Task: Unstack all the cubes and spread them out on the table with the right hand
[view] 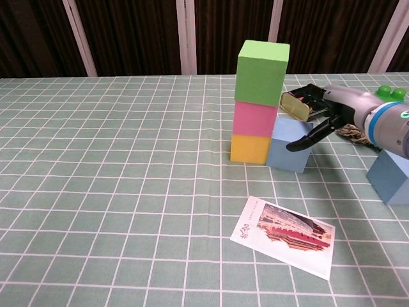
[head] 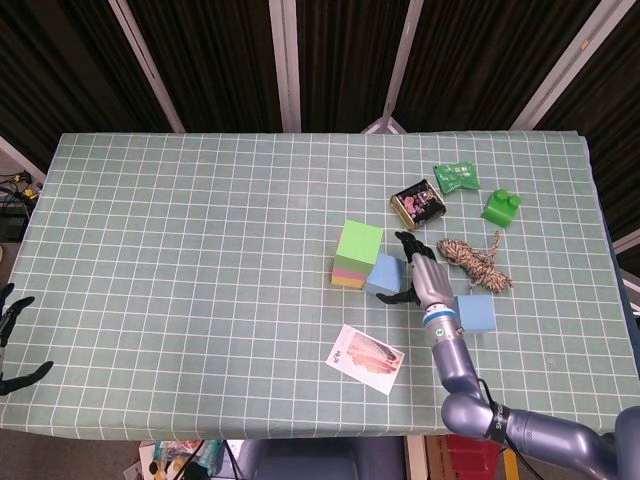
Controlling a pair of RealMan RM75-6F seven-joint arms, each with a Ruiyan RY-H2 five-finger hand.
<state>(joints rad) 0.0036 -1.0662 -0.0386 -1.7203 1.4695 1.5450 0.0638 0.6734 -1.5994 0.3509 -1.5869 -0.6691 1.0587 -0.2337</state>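
While one blue cube already sits apart, the right hand (view: pixel 317 119) hangs empty, fingers spread, beside the light blue cube (view: pixel 261 71) next to the pink-and-yellow stack (view: pixel 252 139) near the table's (head: pixel 180 260) middle, so next it must close on that cube.

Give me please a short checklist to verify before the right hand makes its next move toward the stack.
1. Right hand empty, fingers spread: ok.
2. Stack upright, green cube on pink cube on yellow cube: ok.
3. Light blue cube beside the stack touches the yellow cube, so moving it may shake the stack: not ok.
4. One blue cube already lies apart, right of the arm: ok.
5. Tin and rope lie near the hand's path: not ok.
6. Contact between fingers and the light blue cube: cannot tell.
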